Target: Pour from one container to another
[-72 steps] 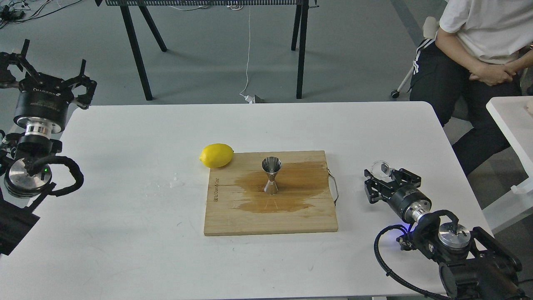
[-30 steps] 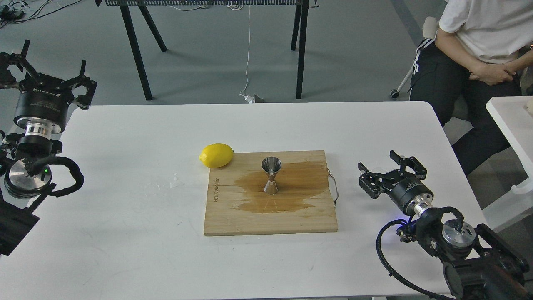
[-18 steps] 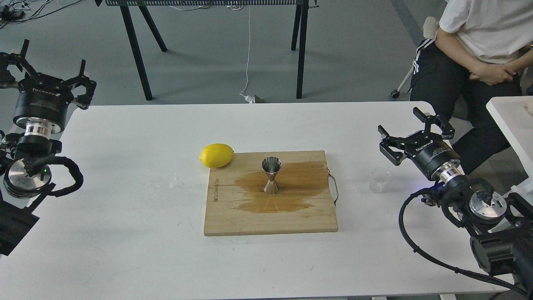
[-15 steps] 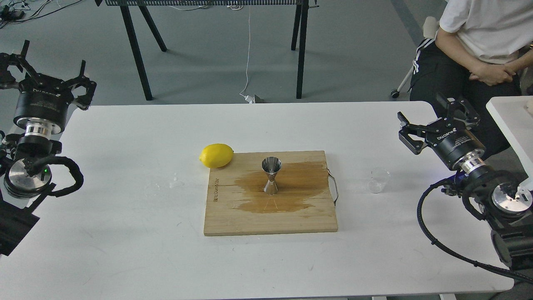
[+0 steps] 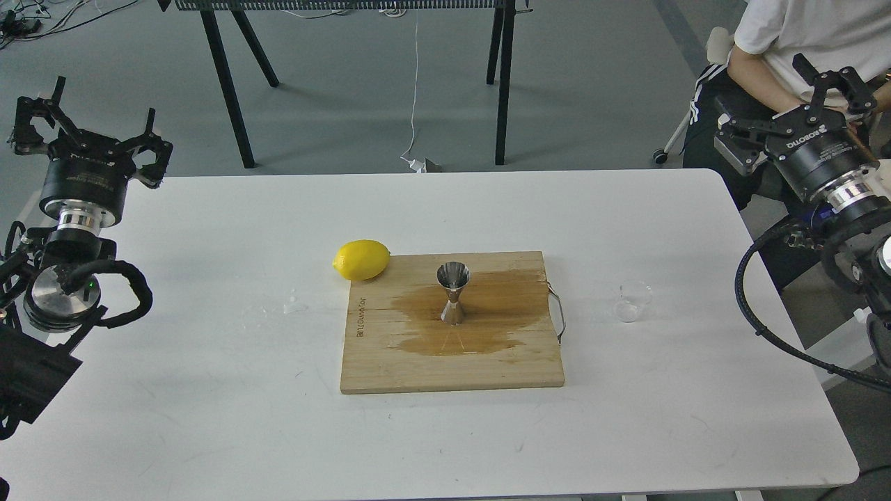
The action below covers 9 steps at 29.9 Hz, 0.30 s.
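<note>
A tiny clear cup point(image 5: 631, 300) stands upright on the white table, right of the wooden board, with nothing touching it. The steel jigger point(image 5: 453, 293) stands upright in the middle of the board point(image 5: 390, 362), inside a brown wet stain. My right gripper point(image 5: 790, 101) is open and empty, raised high at the far right, well away from the cup. My left gripper point(image 5: 87, 125) is open and empty too, off the table's far left corner.
A yellow lemon point(image 5: 361, 259) lies at the board's far left corner. Small drops of liquid point(image 5: 295, 305) sit on the table left of the board. A seated person point(image 5: 793, 62) is just behind my right gripper. A second white table point(image 5: 863, 209) stands at right.
My right gripper let go of the clear cup, leaving it on the table, then rose and pulled back to the far right. The left arm shifted slightly.
</note>
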### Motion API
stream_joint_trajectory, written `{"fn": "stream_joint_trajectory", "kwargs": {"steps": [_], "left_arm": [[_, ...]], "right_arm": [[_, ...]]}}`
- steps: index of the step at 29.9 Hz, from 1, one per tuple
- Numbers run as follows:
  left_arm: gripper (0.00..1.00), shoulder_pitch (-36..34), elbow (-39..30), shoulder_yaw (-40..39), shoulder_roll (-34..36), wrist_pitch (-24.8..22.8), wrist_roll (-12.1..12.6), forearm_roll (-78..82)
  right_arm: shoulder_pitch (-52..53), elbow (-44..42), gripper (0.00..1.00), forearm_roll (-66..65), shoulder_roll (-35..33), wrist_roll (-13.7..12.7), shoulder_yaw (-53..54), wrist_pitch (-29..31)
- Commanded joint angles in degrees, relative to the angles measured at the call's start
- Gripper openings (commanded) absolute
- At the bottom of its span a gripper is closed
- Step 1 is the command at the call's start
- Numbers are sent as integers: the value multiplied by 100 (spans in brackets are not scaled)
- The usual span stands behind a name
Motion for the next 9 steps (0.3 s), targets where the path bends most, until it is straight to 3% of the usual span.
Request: {"fn": "stream_joint_trajectory", "kwargs": {"steps": [1,6,9], "left_arm": [[100,-85,-1,-10,-1,-13,118,0],[100,-226,-1,-1,8,5,189,0],[100,-270,-1,-1,8,5,198,0]], "right_arm": [[498,-715,100,-11,496,61,-31,-2],[657,-990,100,-2,735,526,-31,-2],[657,-989,100,-11,743,589,-49,-2]]}}
